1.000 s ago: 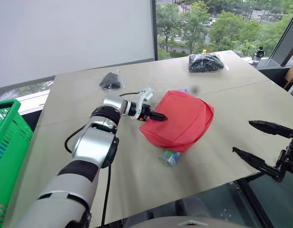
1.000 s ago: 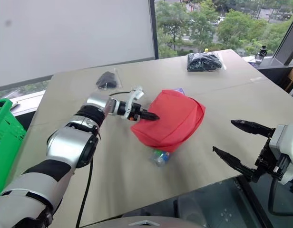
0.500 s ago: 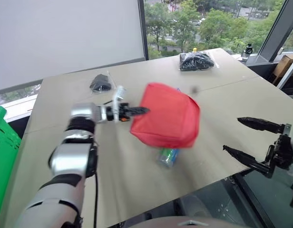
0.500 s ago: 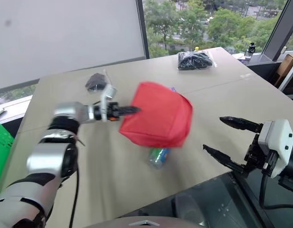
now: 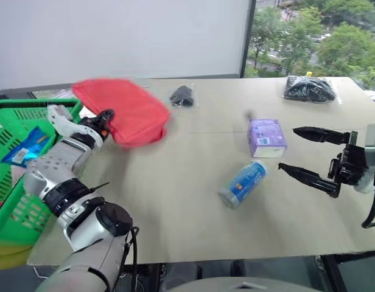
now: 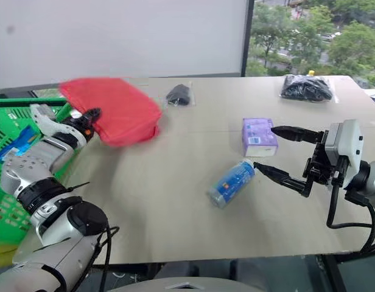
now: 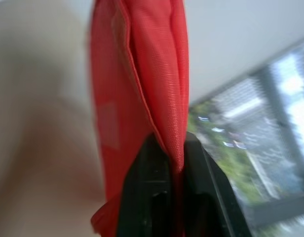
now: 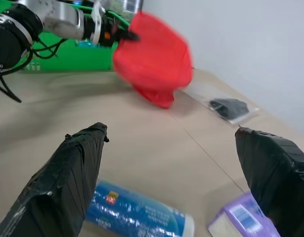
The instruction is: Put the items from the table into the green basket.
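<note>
The left gripper, jaws pinched on the red pouch, holds it above the surface, beside the green basket. The right gripper, jaws wide and empty, hovers by the purple box and can.

My left gripper is pinching an edge of the pouch and holding it up off the table near the table's left side, just right of the basket, which is sitting at the table's left edge with a flat packet lying inside it. Behind the pouch, a small bagged bundle is lying near the far edge. A larger bagged bundle is lying at the far right corner. The box is sitting right of centre, with the can lying on its side just in front and left of it. My right gripper is hovering spread wide just right of the box and the can.
</note>
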### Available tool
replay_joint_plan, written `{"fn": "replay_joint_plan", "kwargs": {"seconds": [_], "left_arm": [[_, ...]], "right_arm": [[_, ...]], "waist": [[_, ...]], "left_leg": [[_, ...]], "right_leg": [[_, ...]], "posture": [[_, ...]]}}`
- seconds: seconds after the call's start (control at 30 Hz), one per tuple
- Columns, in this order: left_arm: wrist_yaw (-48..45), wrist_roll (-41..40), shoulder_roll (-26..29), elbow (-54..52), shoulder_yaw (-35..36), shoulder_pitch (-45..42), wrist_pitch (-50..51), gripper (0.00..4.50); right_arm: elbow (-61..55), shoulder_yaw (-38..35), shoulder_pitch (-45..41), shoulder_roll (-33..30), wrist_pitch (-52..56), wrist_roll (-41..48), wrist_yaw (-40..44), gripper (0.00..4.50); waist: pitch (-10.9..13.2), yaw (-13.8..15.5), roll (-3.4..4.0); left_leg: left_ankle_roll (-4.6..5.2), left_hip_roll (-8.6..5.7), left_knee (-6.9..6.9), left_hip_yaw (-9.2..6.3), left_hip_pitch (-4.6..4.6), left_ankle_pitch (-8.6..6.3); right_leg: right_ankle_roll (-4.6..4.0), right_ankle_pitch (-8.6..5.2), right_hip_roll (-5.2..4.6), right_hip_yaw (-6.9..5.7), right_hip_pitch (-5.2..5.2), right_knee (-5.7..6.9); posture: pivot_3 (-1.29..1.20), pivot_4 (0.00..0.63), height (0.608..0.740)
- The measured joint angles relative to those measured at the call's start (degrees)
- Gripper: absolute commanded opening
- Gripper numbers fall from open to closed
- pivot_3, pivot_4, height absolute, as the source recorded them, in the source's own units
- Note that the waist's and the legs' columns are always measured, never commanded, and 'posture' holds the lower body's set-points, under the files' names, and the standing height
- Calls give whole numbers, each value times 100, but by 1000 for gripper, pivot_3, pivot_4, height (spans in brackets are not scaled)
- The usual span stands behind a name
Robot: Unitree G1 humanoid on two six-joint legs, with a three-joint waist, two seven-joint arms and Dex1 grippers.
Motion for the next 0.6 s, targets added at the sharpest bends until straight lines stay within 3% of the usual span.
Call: {"fn": "replay_joint_plan", "kwargs": {"seconds": [0.13, 0.2, 0.27, 0.33, 0.43, 0.5, 0.6], "left_arm": [[108, -220, 12, -13, -280, 164, 482, 3642], [11, -276, 353, -191, -639, 402, 710, 4412], [-456, -160, 1214, -939, -1797, 1410, 816, 4412], [-962, -211, 1798, -1503, -2464, 2156, 1012, 4412], [-2606, -1215, 3070, -3103, -3302, 3443, 1435, 4412], [-3429, -1997, 3487, -4142, -3602, 3412, 1593, 4412], [-3384, -2488, 3041, -4289, -4179, 2013, 2029, 4412]], "right_arm": [[-4, 5, 92, 0, -1, -51, 23, 4500], [-33, -7, 222, 3, -2, -76, 2, 4500], [-103, -132, 428, 12, -4, -98, -22, 4500], [-121, -217, 562, 16, 1, -100, -35, 4500], [-252, -323, 693, 15, 31, -28, -68, 4500], [-303, -397, 758, 14, 46, 20, -77, 4500], [-388, -446, 1040, 8, 112, 15, -44, 4500]], "waist": [[-6, -24, -11], [-9, -115, -6], [-15, -307, 3], [-17, -398, 8], [-12, -489, 6], [-14, -412, 36], [-9, -272, 95]], "left_leg": [[0, -2, 23, -15, -41, 0], [-1, 0, 20, -12, -39, 1], [-2, 2, 0, 6, -20, 1], [-4, 4, -10, 16, -4, 2], [-8, 10, -10, 14, -6, 4], [-13, 6, -10, 12, -2, 8], [-5, 10, -6, 15, 49, 11]], "right_leg": [[-2, 1, -4, -18, -25, 0], [-4, 0, -3, -17, -27, 2], [-10, -4, -2, -1, -28, 10], [-13, -6, -3, 5, -23, 12], [-16, -8, -4, -5, -21, 15], [-14, -9, -26, -31, 1, 5], [-1, -21, -22, -82, 91, -7]], "posture": [[-9, 0, 740], [-13, 0, 740], [-16, 0, 740], [-17, 0, 740], [-24, 0, 740], [-42, 0, 740], [-63, 0, 740]]}}
